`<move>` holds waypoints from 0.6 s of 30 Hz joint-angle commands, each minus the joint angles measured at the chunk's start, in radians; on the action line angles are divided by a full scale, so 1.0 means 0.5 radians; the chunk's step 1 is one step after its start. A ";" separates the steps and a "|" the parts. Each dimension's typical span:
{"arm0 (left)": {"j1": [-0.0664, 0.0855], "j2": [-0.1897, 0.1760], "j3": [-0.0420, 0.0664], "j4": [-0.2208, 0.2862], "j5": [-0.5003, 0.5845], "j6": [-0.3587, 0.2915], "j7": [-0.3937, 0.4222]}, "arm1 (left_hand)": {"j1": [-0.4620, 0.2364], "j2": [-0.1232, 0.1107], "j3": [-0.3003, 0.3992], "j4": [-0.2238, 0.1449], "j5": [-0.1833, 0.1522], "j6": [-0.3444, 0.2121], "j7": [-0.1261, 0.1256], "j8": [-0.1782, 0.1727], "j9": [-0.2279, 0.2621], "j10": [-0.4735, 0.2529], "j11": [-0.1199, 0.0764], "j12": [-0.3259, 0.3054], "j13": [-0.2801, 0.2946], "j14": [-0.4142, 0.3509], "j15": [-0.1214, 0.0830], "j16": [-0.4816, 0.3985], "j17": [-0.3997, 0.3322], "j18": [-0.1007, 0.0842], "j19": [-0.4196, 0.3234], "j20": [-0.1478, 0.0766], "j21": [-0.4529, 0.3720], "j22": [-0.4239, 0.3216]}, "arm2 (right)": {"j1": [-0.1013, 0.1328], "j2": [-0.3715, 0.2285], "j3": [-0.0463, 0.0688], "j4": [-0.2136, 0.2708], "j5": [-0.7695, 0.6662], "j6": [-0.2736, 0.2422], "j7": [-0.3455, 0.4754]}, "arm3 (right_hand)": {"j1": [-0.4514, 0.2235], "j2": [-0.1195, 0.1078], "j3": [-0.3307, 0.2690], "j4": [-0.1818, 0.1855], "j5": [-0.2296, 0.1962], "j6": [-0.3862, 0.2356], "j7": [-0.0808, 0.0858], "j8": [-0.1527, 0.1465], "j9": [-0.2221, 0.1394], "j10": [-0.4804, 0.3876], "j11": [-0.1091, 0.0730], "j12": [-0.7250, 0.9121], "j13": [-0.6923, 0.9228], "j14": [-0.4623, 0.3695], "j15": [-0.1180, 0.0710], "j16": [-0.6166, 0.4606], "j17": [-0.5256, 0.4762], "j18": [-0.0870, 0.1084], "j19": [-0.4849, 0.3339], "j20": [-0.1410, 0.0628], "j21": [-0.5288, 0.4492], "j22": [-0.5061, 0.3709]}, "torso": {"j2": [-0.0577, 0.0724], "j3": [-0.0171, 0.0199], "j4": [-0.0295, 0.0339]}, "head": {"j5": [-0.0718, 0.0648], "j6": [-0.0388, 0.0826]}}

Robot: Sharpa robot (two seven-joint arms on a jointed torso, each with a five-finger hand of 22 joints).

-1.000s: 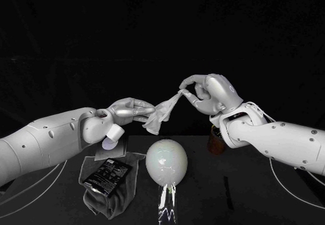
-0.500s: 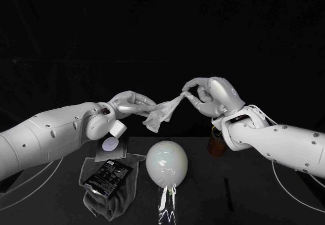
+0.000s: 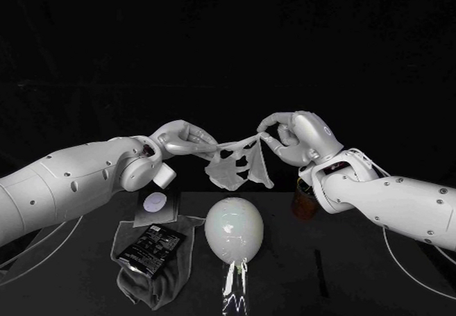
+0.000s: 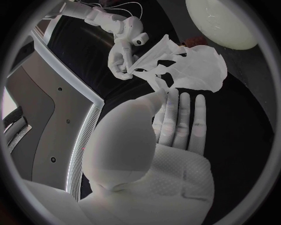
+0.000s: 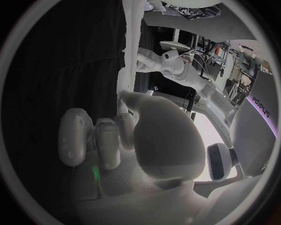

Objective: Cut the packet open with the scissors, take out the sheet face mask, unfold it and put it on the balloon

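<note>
Head view: mask (image 3: 236, 165) hangs from left hand (image 3: 183, 140).

Left robot hand (image 3: 183, 139) and right robot hand (image 3: 294, 136) each pinch a top edge of the sheet face mask (image 3: 238, 164). It is stretched between them, partly unfolded, hanging in air. Balloon (image 3: 234, 228) lies on counter (image 3: 364, 274), 6 o'clock of sheet face mask. Black packet (image 3: 151, 247) on grey cloth (image 3: 153, 284), 8 o'clock of balloon.
</note>
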 commanded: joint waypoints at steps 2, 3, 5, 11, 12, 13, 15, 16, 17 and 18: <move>0.022 0.000 0.004 0.013 -0.086 -0.072 0.015 | -0.022 -0.007 0.013 -0.003 0.005 0.015 0.000 0.005 0.149 -0.007 -0.002 0.010 0.002 -0.013 -0.005 0.012 0.002 0.033 0.010 0.000 0.013 0.003 | -0.008 0.000 -0.001 -0.005 -0.095 0.135 -0.104 | 0.018 0.002 -0.011 0.001 0.006 0.009 0.002 0.018 0.003 0.014 0.003 0.004 0.187 0.212 0.002 0.009 0.525 -0.015 0.007 -0.001 -0.001 0.386 | 0.000 -0.0001 0.000 | 0.005 0.006; 0.027 0.000 0.004 0.016 -0.094 -0.068 0.009 | -0.022 -0.007 0.013 -0.003 0.005 0.015 0.000 0.005 0.149 -0.007 -0.002 0.010 0.002 -0.013 -0.005 0.012 0.002 0.033 0.010 0.000 0.013 0.003 | -0.009 0.001 -0.001 -0.005 -0.101 0.136 -0.109 | 0.018 0.002 -0.011 0.001 0.006 0.009 0.002 0.018 0.003 0.014 0.003 0.004 0.187 0.212 0.002 0.009 0.525 -0.015 0.007 -0.001 -0.001 0.386 | 0.000 0.0005 0.001 | 0.005 0.007; 0.032 0.000 0.004 0.022 -0.112 -0.054 -0.001 | -0.030 -0.010 0.015 -0.009 0.005 0.017 0.000 0.005 0.149 -0.006 -0.003 0.013 0.004 -0.011 -0.006 0.015 0.003 0.033 0.012 -0.001 0.017 0.005 | -0.011 0.002 -0.002 -0.003 -0.106 0.135 -0.113 | 0.019 0.002 -0.011 0.000 0.006 0.009 0.002 0.017 0.002 0.013 0.003 0.003 0.187 0.212 0.002 0.009 0.525 -0.016 0.008 -0.001 0.001 0.387 | -0.001 0.0025 0.001 | 0.003 0.007; 0.041 -0.002 0.004 0.047 -0.158 -0.032 -0.021 | -0.055 -0.013 0.018 -0.021 0.005 0.022 0.000 0.006 0.152 -0.001 -0.006 0.019 0.009 -0.004 -0.010 0.027 0.006 0.033 0.017 -0.004 0.027 0.013 | -0.016 0.004 -0.002 0.002 -0.114 0.112 -0.117 | 0.019 0.002 -0.011 0.000 0.006 0.009 0.002 0.017 0.002 0.013 0.003 0.003 0.187 0.212 0.002 0.009 0.525 -0.016 0.008 -0.001 0.001 0.387 | -0.001 0.0007 -0.001 | 0.002 0.012; 0.042 -0.003 0.004 0.051 -0.159 -0.034 -0.021 | -0.055 -0.010 0.023 -0.027 0.005 0.021 -0.001 0.005 0.151 -0.003 -0.006 0.019 0.009 -0.006 -0.010 0.027 0.006 0.033 0.016 -0.005 0.029 0.014 | -0.016 0.003 -0.002 0.005 -0.111 0.108 -0.117 | 0.019 0.002 -0.011 0.000 0.006 0.009 0.002 0.017 0.002 0.013 0.003 0.003 0.187 0.212 0.002 0.009 0.525 -0.016 0.008 -0.001 0.001 0.387 | 0.000 -0.0001 -0.002 | -0.004 0.017; 0.042 -0.004 0.004 0.056 -0.158 -0.036 -0.020 | -0.055 -0.009 0.026 -0.030 0.005 0.020 -0.001 0.004 0.151 -0.004 -0.006 0.019 0.009 -0.007 -0.010 0.028 0.005 0.033 0.016 -0.005 0.030 0.015 | -0.017 0.002 -0.002 0.007 -0.108 0.105 -0.117 | 0.019 0.002 -0.011 0.000 0.006 0.009 0.002 0.017 0.002 0.013 0.003 0.003 0.187 0.212 0.002 0.009 0.525 -0.016 0.008 -0.001 0.001 0.387 | -0.001 -0.0004 -0.002 | -0.007 0.017; 0.043 -0.006 0.004 0.063 -0.154 -0.040 -0.022 | -0.057 -0.006 0.030 -0.033 0.005 0.018 0.000 0.002 0.151 -0.007 -0.005 0.018 0.010 -0.009 -0.010 0.028 0.005 0.032 0.015 -0.006 0.031 0.016 | -0.017 0.000 -0.002 0.010 -0.105 0.101 -0.116 | 0.019 0.002 -0.011 0.000 0.006 0.009 0.002 0.017 0.002 0.013 0.003 0.003 0.187 0.212 0.002 0.009 0.525 -0.016 0.008 -0.001 0.001 0.387 | -0.001 0.0000 -0.002 | -0.009 0.016; 0.043 -0.007 0.003 0.068 -0.152 -0.043 -0.026 | -0.060 -0.005 0.034 -0.036 0.005 0.016 0.001 0.001 0.151 -0.010 -0.003 0.018 0.010 -0.011 -0.008 0.027 0.004 0.032 0.014 -0.006 0.032 0.017 | -0.017 -0.001 -0.002 0.011 -0.104 0.099 -0.116 | 0.019 0.002 -0.011 0.000 0.006 0.009 0.002 0.017 0.002 0.013 0.003 0.003 0.187 0.212 0.002 0.009 0.525 -0.016 0.008 -0.001 0.001 0.387 | -0.001 0.0001 -0.001 | -0.011 0.017; 0.043 -0.009 0.003 0.072 -0.151 -0.047 -0.029 | -0.061 -0.004 0.035 -0.038 0.005 0.015 0.002 0.000 0.151 -0.011 -0.003 0.018 0.010 -0.013 -0.008 0.027 0.004 0.031 0.013 -0.006 0.032 0.017 | -0.018 -0.002 -0.002 0.012 -0.102 0.097 -0.116 | 0.019 0.002 -0.011 0.000 0.006 0.009 0.002 0.017 0.002 0.013 0.003 0.003 0.187 0.212 0.002 0.009 0.525 -0.016 0.008 -0.001 0.001 0.387 | -0.001 0.0002 0.000 | -0.012 0.018; 0.043 -0.010 0.003 0.076 -0.152 -0.050 -0.032 | -0.062 -0.005 0.035 -0.039 0.005 0.015 0.002 0.000 0.151 -0.011 -0.003 0.018 0.010 -0.013 -0.008 0.027 0.004 0.031 0.013 -0.006 0.033 0.018 | -0.018 -0.003 -0.002 0.014 -0.101 0.095 -0.115 | 0.019 0.002 -0.011 0.000 0.006 0.009 0.002 0.017 0.002 0.013 0.003 0.003 0.187 0.212 0.002 0.009 0.525 -0.016 0.008 -0.001 0.001 0.387 | -0.001 0.0002 0.000 | -0.012 0.018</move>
